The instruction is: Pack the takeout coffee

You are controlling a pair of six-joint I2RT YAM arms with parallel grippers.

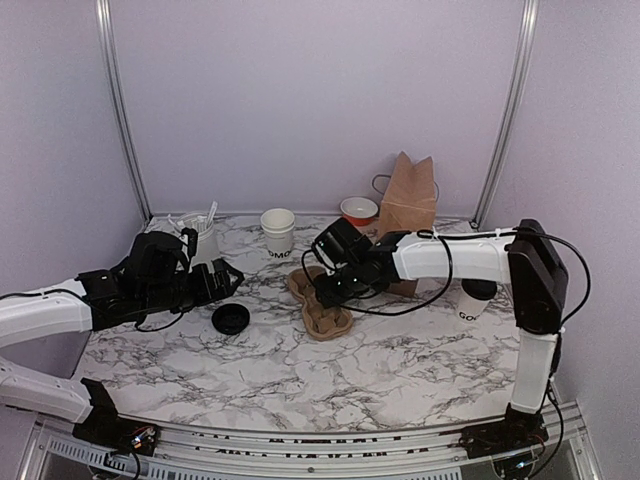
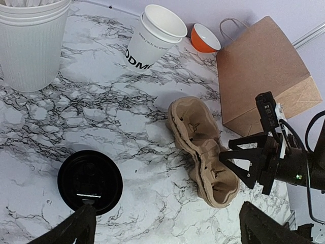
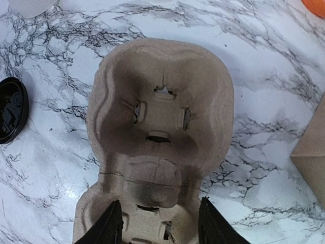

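The takeout coffee [image 1: 477,300] — a small white paper cup with dark lettering and a black lid — stands at the table's right side beside the right arm's upright link, untouched. The right gripper [image 3: 161,223] hangs over the brown moulded-pulp two-cup carrier [image 3: 162,101], jaws partly spread astride its near well, pinching nothing. The left gripper [image 2: 167,231], jaws wide, hovers by a loose black plastic lid [image 2: 90,181]. Setting the carrier seems the step in hand; next the cup needs a firm, upright grasp
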